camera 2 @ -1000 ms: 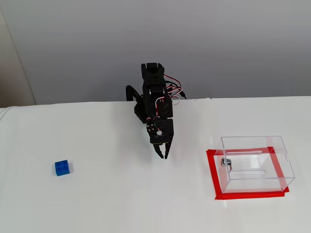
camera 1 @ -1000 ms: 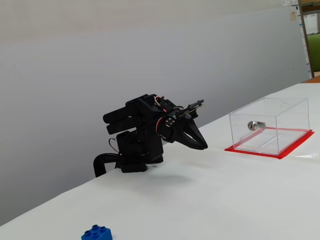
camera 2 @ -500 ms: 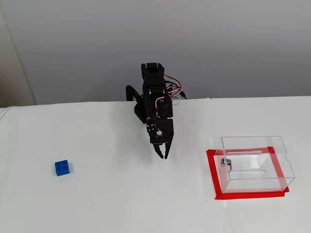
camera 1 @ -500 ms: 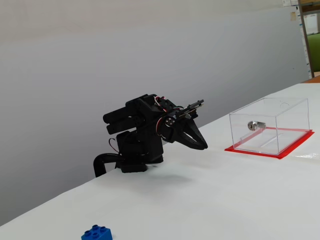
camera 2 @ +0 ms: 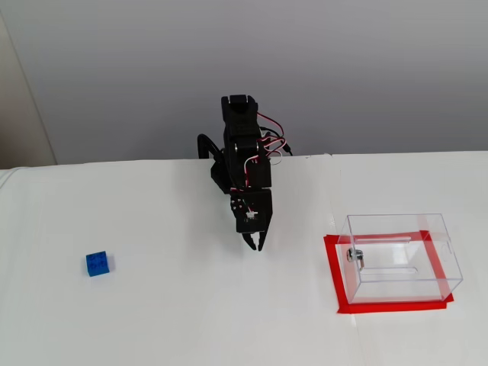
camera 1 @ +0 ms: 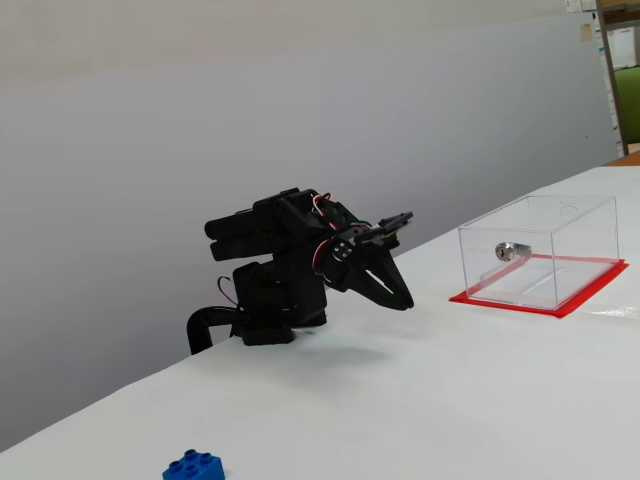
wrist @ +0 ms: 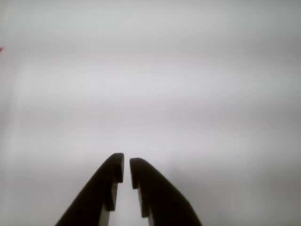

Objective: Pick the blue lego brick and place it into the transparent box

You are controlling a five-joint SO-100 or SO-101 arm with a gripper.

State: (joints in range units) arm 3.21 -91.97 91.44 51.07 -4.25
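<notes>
The blue lego brick [camera 2: 97,263] lies on the white table, far to the left of the arm, and shows at the bottom edge in a fixed view [camera 1: 193,466]. The transparent box [camera 2: 400,252] stands on its red base [camera 2: 335,284] to the right of the arm, with a silver lock [camera 2: 354,256] on its left wall; it also shows in a fixed view [camera 1: 540,250]. My gripper [camera 2: 258,245] is folded low over the table between them, shut and empty [camera 1: 405,303]. In the wrist view my gripper [wrist: 127,162] faces bare white table; brick and box are out of that view.
The black arm base [camera 2: 240,152] stands at the table's back edge against a grey wall. The white table [camera 2: 191,320] spreads around the arm. A tiny red speck [wrist: 1,49] shows at the left edge of the wrist view.
</notes>
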